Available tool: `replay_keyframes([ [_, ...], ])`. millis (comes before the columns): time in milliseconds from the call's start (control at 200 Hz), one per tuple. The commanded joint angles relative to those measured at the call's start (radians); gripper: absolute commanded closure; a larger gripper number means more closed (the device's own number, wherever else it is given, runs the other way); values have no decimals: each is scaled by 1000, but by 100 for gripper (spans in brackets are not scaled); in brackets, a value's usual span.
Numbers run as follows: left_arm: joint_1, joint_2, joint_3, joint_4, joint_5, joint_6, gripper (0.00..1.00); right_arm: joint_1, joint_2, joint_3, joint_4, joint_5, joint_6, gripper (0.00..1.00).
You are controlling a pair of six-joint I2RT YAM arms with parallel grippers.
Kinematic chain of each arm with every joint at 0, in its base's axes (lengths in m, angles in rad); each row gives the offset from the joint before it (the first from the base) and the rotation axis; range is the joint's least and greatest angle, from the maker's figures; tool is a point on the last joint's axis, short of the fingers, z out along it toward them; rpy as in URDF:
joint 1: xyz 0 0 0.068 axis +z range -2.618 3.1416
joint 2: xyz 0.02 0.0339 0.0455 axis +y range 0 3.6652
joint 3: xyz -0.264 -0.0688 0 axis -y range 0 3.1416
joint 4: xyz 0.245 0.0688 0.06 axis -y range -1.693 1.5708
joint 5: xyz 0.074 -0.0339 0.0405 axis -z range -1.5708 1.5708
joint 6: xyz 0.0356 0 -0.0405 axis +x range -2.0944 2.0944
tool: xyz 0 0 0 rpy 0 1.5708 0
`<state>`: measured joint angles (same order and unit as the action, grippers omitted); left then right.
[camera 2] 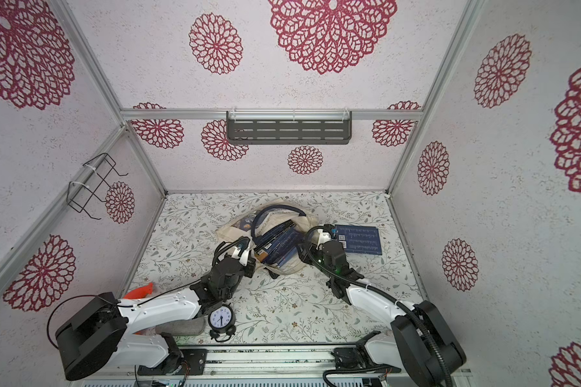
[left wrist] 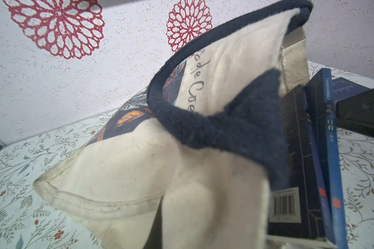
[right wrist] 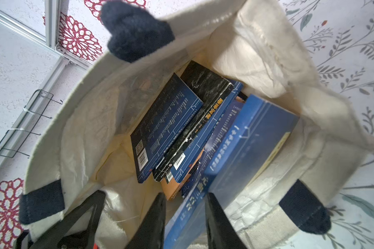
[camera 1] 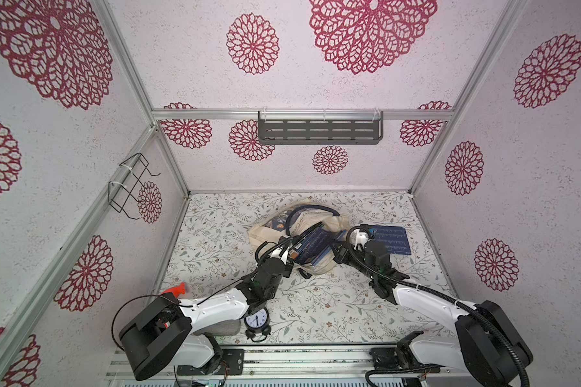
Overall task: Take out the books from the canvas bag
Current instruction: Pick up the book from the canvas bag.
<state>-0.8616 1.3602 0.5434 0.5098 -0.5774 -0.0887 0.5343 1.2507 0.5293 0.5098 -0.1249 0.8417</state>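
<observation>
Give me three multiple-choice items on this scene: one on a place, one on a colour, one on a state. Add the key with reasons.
1. The loose book on the table lies:
A) on the robot's right of the canvas bag
B) on its left
C) behind it

2. The bag's handles are:
A) red
B) navy
C) green

3. The bag is:
A) empty
B) folded flat
C) holding several books

Key:
1 A, a top view shows it at the bag's right.
2 B, the strap is navy.
3 C, books fill its mouth.

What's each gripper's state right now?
Left gripper: shut on the cream canvas tote bag.
Right gripper: jaws straddle the blue rectangular book; grip cannot be told.
</observation>
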Motion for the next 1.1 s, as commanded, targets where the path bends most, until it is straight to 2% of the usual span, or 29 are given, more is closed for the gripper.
replay_keyframes([
  [0, -15, 4, 33, 33, 20, 13, 100, 7, 7, 15, -21, 30, 17, 70],
  [150, -16, 3, 33, 32, 22, 13, 100, 8, 19, 14, -56, 49, 39, 63],
  [235, -16, 4, 36, 27, 21, 13, 100, 7, 21, 21, -83, 36, 53, 62],
  [320, -16, 0, 36, 26, 22, 13, 100, 8, 18, 24, -133, 49, 79, 71],
  [510, -17, -4, 35, 24, 20, 12, 100, 9, -12, -19, -178, 119, 118, 82],
  [635, -17, -4, 36, 23, 20, 12, 100, 9, -48, -58, -127, 140, 130, 89],
  [726, -17, -3, 36, 23, 21, 10, 100, 9, -37, -61, -102, 134, 133, 89],
  [866, -18, -2, 37, 22, 18, 13, 100, 9, 22, -26, -121, 111, 131, 81],
  [1031, -19, -3, 38, 19, 21, 12, 100, 9, 77, -7, -97, 82, 145, 81],
  [1091, -19, -3, 38, 20, 21, 12, 100, 9, 80, 1, -108, 81, 147, 87],
])
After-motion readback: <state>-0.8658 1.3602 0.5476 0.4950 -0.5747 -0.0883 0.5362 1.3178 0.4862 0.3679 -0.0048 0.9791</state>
